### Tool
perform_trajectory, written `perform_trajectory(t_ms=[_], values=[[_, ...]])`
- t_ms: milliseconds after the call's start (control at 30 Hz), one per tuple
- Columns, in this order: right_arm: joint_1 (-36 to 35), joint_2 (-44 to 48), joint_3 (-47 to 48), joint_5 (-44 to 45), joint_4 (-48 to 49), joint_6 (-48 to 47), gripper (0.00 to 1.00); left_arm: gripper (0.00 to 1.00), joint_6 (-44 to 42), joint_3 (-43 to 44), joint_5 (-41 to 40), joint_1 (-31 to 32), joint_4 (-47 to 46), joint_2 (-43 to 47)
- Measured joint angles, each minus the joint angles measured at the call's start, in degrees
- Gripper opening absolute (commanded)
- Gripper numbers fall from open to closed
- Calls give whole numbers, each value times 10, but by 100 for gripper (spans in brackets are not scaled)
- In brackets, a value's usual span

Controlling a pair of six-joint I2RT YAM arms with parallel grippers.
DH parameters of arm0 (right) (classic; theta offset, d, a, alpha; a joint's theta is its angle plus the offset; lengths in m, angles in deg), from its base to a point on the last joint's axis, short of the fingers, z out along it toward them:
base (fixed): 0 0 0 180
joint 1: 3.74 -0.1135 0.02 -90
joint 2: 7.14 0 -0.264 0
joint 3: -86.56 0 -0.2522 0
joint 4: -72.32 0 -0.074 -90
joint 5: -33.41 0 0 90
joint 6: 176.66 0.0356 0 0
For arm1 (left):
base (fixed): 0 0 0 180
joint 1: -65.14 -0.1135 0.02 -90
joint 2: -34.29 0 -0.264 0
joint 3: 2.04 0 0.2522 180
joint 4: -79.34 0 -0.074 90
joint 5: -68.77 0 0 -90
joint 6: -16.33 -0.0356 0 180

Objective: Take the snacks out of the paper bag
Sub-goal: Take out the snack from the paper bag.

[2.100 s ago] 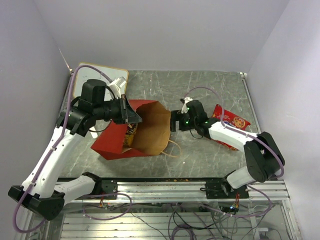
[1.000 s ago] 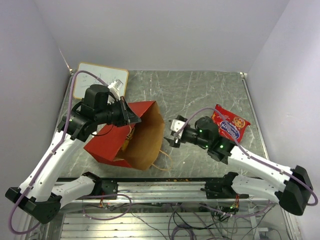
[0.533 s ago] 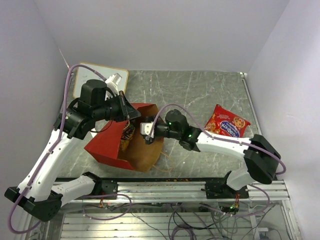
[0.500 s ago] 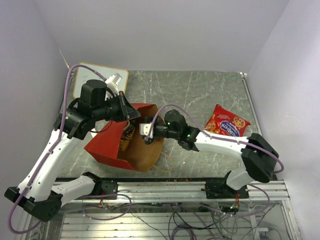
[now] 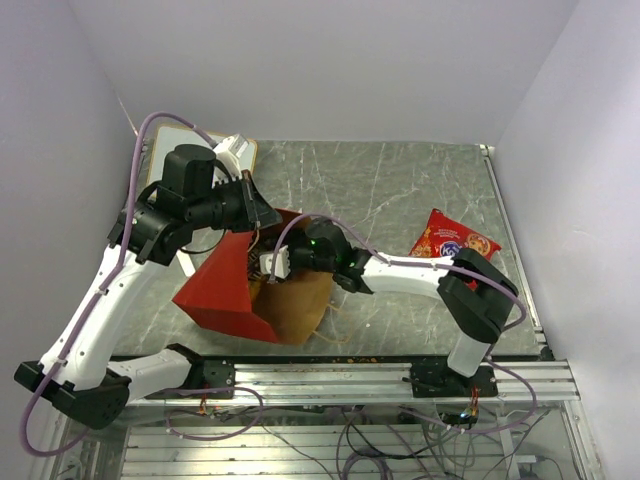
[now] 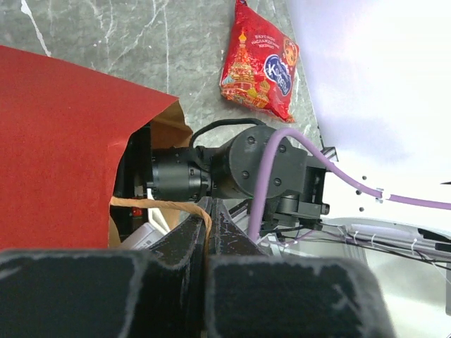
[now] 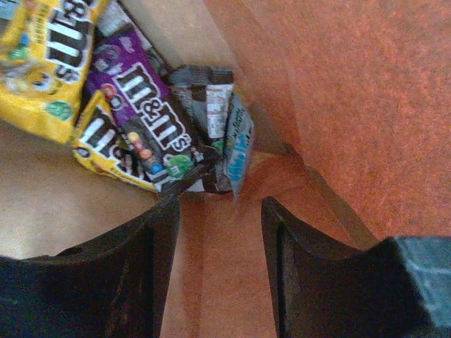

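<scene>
Paper bag point(image 5: 225, 290) sits left of centre, mouth facing right, its rim hoisted higher than half a second ago by my left gripper point(image 6: 208, 236), which is clenched on the bag at its tan handle point(image 6: 176, 208). Red crinkly bag point(image 5: 450, 243) lies unmoved on the right of the table point(image 5: 400, 180). Right gripper point(image 7: 218, 211) has pushed deeper into the mouth (fingers spread, holding nothing), just short of the purple packet point(image 7: 144, 134), yellow packet point(image 7: 39, 63) and grey-white wrapper point(image 7: 208, 98) at the bottom.
</scene>
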Motion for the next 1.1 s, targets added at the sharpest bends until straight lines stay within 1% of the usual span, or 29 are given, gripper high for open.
perform_trajectory(t_ms=[267, 533, 700, 933, 1033, 1100], values=[[0, -67, 28, 35, 37, -44, 50, 7, -30, 10, 0, 0, 13, -6], [0, -144, 64, 87, 104, -38, 49, 7, -39, 10, -3, 0, 25, -10], [7, -176, 97, 96, 138, -26, 49, 7, -35, 10, -12, 0, 26, -10], [18, -210, 149, 86, 142, -16, 21, 7, -22, 10, -38, 0, 30, -6], [24, -211, 150, 67, 137, -6, 6, 7, -14, 10, -49, 0, 31, 1], [28, -211, 150, 54, 130, 0, 0, 7, -8, 9, -55, 0, 31, 6]])
